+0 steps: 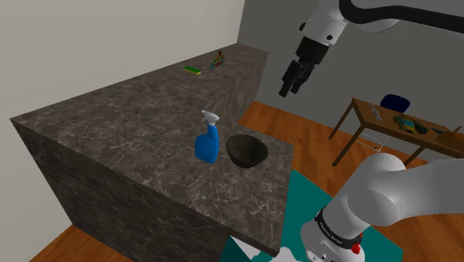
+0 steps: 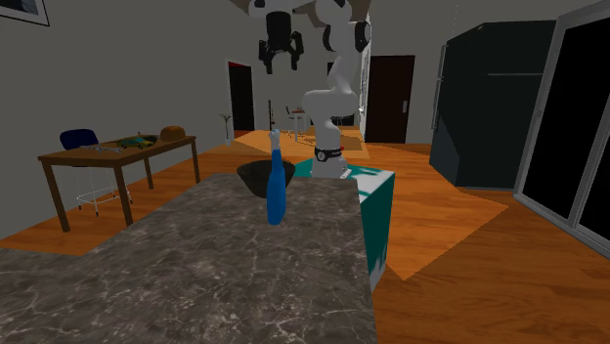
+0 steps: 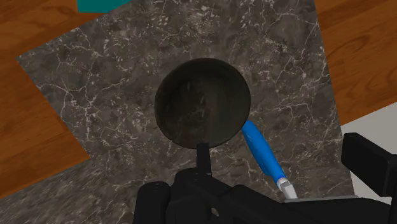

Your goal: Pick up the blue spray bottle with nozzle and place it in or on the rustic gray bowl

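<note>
Dark veined counter (image 1: 134, 126), blue spray bottle (image 1: 208, 141) just beside bowl (image 1: 247, 151), wooden floor (image 1: 294, 128)

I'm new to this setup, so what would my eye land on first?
The blue spray bottle stands upright on the dark marbled counter, close beside a dark bowl near the counter's edge. The black gripper hangs high above them, at the end of the white arm.

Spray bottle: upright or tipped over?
Upright. The spray bottle stands on its base on the counter beside the bowl, nozzle on top.
</note>
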Action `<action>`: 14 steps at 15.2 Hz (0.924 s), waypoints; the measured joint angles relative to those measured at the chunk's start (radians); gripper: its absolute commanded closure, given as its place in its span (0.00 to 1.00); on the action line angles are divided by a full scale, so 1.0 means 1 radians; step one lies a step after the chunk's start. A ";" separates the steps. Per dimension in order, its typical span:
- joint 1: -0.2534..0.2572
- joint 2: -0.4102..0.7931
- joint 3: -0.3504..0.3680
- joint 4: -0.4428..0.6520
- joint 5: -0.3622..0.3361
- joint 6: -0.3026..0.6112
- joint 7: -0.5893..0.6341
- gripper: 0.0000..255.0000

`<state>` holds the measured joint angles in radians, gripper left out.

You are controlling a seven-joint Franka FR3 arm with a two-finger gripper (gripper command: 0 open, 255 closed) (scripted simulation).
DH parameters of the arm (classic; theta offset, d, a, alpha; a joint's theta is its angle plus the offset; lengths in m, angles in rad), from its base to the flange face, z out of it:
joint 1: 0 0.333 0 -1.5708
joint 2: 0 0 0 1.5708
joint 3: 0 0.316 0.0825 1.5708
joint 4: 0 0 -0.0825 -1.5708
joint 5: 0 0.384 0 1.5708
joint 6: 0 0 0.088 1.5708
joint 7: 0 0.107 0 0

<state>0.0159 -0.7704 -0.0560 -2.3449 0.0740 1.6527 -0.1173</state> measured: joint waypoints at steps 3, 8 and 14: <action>0.009 0.038 0.013 0.003 0.003 0.030 0.002 0.00; 0.038 0.203 0.057 0.040 0.005 0.139 0.005 0.00; 0.069 0.402 0.112 0.113 -0.008 0.241 0.018 0.00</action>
<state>0.0851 -0.3682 0.0557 -2.2318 0.0665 1.8936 -0.0996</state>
